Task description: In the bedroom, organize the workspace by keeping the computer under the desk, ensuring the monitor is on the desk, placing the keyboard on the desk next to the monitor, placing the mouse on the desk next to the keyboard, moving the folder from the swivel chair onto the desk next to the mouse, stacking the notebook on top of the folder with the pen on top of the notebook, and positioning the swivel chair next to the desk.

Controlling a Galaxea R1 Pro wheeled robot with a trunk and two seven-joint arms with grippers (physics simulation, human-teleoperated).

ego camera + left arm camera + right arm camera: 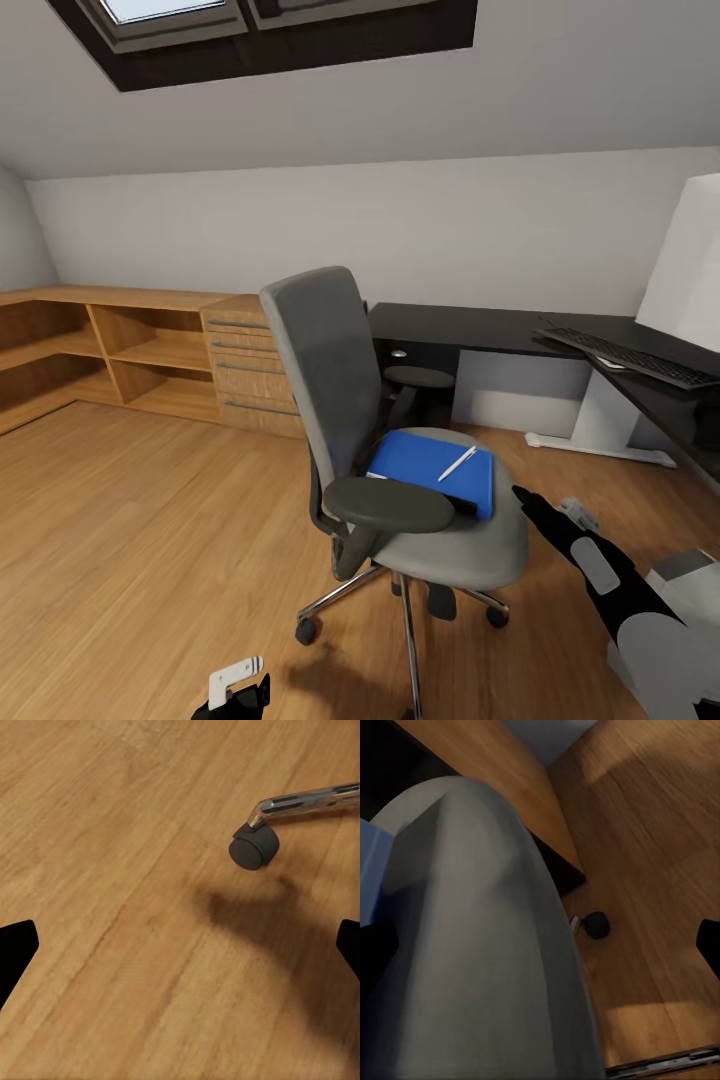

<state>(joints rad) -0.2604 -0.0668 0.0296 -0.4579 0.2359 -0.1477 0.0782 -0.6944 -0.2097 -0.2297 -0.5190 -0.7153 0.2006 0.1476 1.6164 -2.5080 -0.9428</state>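
The right gripper [522, 497], fingers spread, is hovering just right of the folder [425, 468] lying on the chair [480, 545], nearer than the left.

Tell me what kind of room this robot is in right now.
Probably a home office corner in an attic room: a skylight sits in the sloped ceiling, a dark desk carries a keyboard, and a swivel chair stands on the wood floor.
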